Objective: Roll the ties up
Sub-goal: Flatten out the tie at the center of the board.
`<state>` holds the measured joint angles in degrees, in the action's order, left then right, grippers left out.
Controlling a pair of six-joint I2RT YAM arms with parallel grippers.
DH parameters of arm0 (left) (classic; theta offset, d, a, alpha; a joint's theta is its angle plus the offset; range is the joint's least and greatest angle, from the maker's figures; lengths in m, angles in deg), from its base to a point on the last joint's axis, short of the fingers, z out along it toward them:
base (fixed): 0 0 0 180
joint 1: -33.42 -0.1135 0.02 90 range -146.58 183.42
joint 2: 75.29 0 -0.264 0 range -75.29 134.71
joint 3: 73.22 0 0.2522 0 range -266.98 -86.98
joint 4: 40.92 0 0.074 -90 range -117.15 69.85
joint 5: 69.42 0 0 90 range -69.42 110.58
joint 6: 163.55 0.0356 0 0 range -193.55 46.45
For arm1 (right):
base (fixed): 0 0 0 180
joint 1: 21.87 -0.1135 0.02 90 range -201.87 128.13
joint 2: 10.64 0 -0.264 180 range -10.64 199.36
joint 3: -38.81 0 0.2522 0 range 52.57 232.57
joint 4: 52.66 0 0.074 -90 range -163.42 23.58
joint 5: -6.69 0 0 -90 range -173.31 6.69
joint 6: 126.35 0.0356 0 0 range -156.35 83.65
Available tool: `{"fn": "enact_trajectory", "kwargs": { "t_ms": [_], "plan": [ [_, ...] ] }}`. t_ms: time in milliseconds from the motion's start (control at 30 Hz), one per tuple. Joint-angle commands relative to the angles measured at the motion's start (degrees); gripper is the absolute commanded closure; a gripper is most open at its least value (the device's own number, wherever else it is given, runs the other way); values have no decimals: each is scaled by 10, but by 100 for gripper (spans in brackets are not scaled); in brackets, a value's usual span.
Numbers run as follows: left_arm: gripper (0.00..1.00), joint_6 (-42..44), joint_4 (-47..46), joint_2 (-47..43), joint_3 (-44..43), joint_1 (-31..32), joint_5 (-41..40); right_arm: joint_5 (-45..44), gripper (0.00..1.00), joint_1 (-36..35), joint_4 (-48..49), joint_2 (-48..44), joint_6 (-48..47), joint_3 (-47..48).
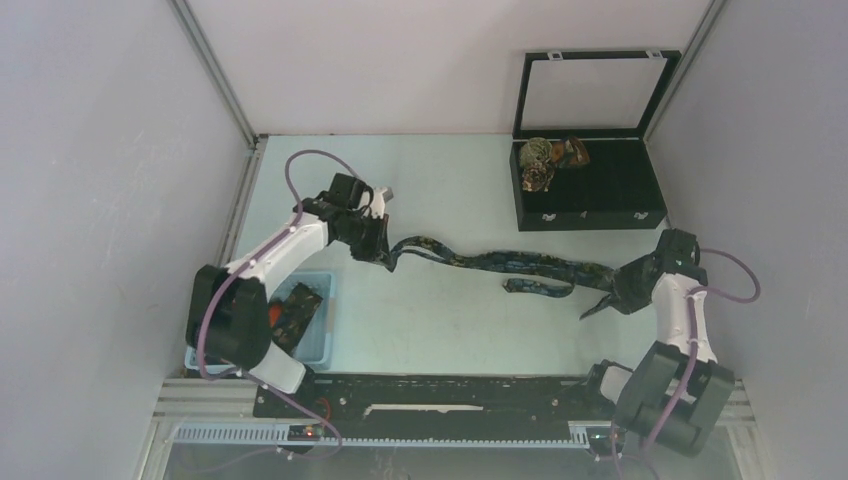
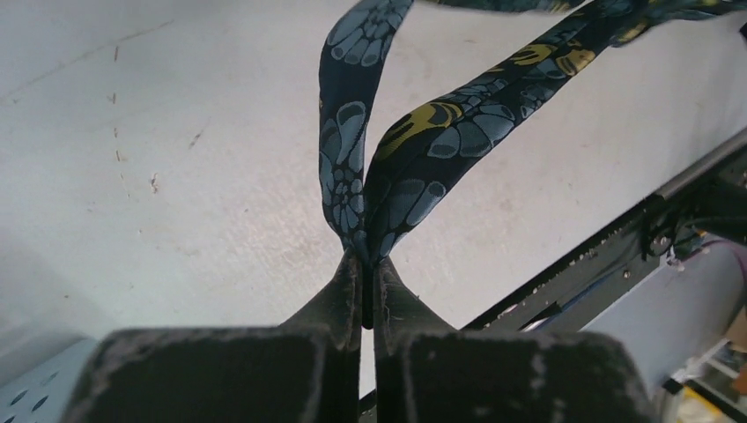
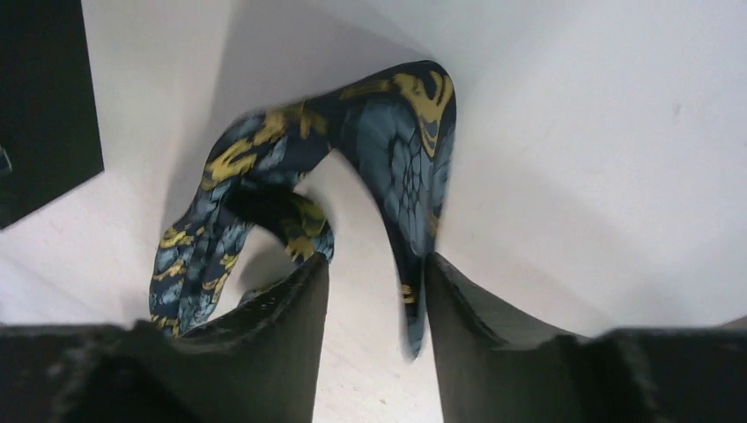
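A pale table (image 1: pixel 450 330) is seen beneath both arms. A black case (image 1: pixel 620 175) is set beyond the right claw (image 1: pixel 612 292), well apart from it, with its lid (image 1: pixel 595 90) raised upright. A blue bin (image 1: pixel 322 348) is placed behind the left claw (image 1: pixel 388 256), near that arm's elbow, and dark and orange-red fabric (image 1: pixel 298 305) is seen inside it. The navy tie (image 1: pixel 520 262), figured in yellow and blue, is stretched over the table from one claw to the other, and one part is doubled back just left of the right claw. A few small coils (image 1: pixel 545 160) are gathered in the case's far left corner, well beyond the right claw.

The left claw is closed on the tie. In its wrist view the fingers (image 2: pixel 343 295) are pressed together on a fold, and two strands are spread away from the tips. The right claw is held parted. In its wrist view the tie is looped ahead of the tips, and one blurred strand is hung in the gap against one finger (image 3: pixel 480 313), with space left beside it.
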<state>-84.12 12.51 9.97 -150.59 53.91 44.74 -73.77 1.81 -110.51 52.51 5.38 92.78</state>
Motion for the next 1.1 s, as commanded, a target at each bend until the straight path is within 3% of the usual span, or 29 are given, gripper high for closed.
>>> {"fn": "enact_trajectory", "kwargs": {
  "t_ms": [0,133,300,400,600,700,800,833,900,1067],
  "plan": [
    [100,-43,-15,68,-24,-27,8,-1,43,26,85,40,41,28],
    [100,-44,21,147,-84,-53,26,-16,39,23,105,90,52,72],
    [96,-34,43,219,-146,-88,38,-67,31,3,82,106,1,123],
    [90,-37,47,249,-175,-107,46,-136,21,-31,59,93,-17,138],
    [83,-38,65,280,-225,-123,58,-190,21,-126,37,50,-35,155],
    [63,-54,46,234,-212,-132,29,-215,22,-215,8,32,-44,156],
    [51,-53,62,185,-213,-135,-72,-228,22,-284,-21,16,-39,146],
    [41,-55,69,169,-214,-135,-111,-228,22,-300,-27,10,-37,137],
    [3,-53,84,135,-213,-128,-192,-221,24,-322,-34,-8,-30,114],
    [0,-34,96,76,-197,-44,-335,-174,32,-340,-31,-47,-9,45]
  ]
}}
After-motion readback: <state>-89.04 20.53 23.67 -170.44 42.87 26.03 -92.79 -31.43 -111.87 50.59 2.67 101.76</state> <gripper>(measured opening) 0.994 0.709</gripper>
